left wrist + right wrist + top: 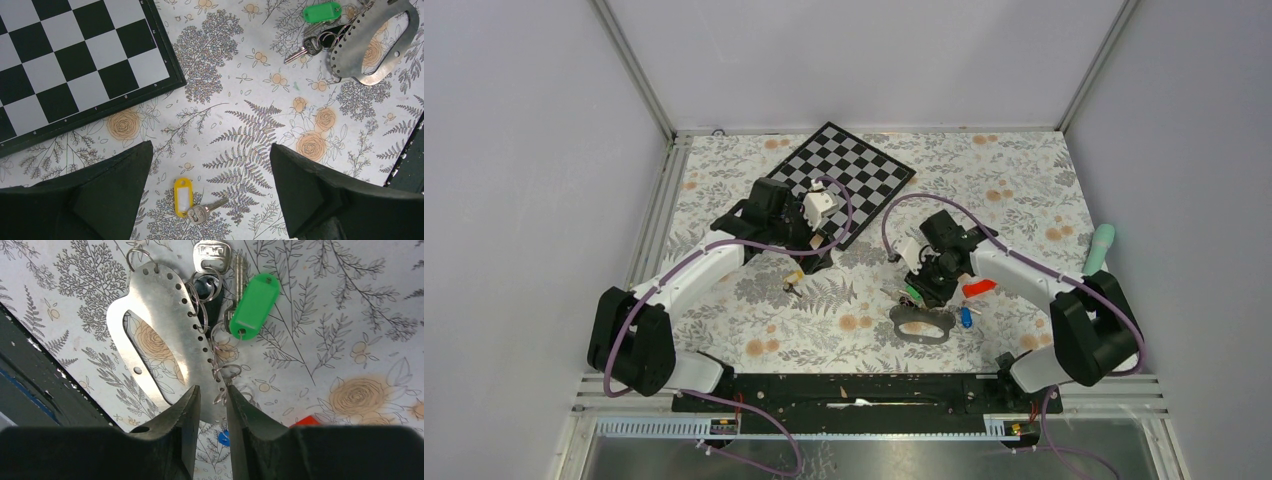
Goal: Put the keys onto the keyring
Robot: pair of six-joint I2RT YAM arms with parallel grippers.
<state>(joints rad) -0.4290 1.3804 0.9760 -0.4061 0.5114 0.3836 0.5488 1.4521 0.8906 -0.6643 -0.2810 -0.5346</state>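
Note:
The keyring (160,335), a flat grey metal oval loop with a row of holes, lies on the flowered cloth; it also shows in the top view (921,325) and the left wrist view (372,45). A green-tagged key (255,297) and bare keys hang on wire rings at its holed edge. My right gripper (213,390) is closing to a narrow gap just above the keyring's holed edge. A blue tag (965,318) lies beside it. A yellow-tagged key (183,196) lies loose on the cloth. My left gripper (210,147) is wide open and empty just above it.
A black-and-white checkerboard (849,175) lies at the back behind the left arm, its corner near the left fingers (100,195). A red tag (979,288) lies by the right wrist. A teal object (1101,248) stands at the right edge.

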